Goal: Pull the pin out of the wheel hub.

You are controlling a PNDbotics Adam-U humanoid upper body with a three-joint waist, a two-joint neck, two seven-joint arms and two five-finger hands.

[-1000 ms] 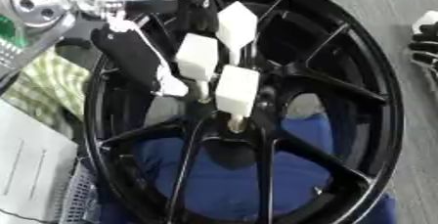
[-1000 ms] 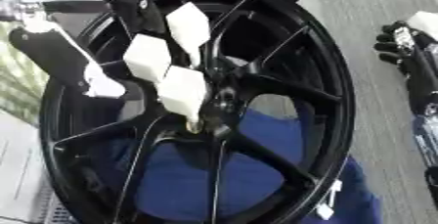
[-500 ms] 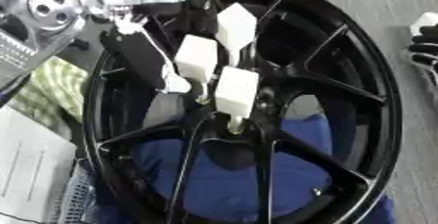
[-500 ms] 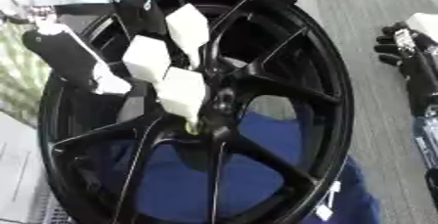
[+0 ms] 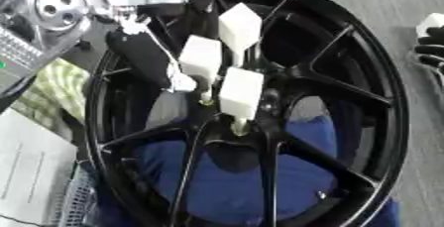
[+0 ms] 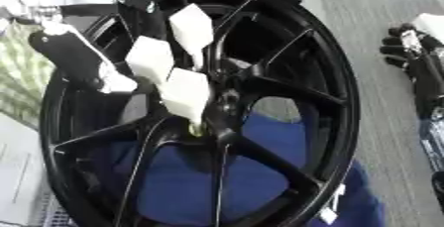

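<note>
- Pin (image 5: 239, 128): small yellowish-green stub at the centre of the black wheel hub (image 5: 347, 87), right under the lowest white cube.
- Left hand (image 5: 201, 62) reaches in from upper left, white-tipped fingers pointing down over the spokes; the lowest fingertip is left of the white cubes, away from the pin. The fingers do not pinch it.
- To do it well, judged: close thumb and finger on the stub, then draw straight out along its axis, no sideways tilt.
- Right hand (image 6: 416, 62) idle at right edge, fingers relaxed, well apart from the hub.
</note>
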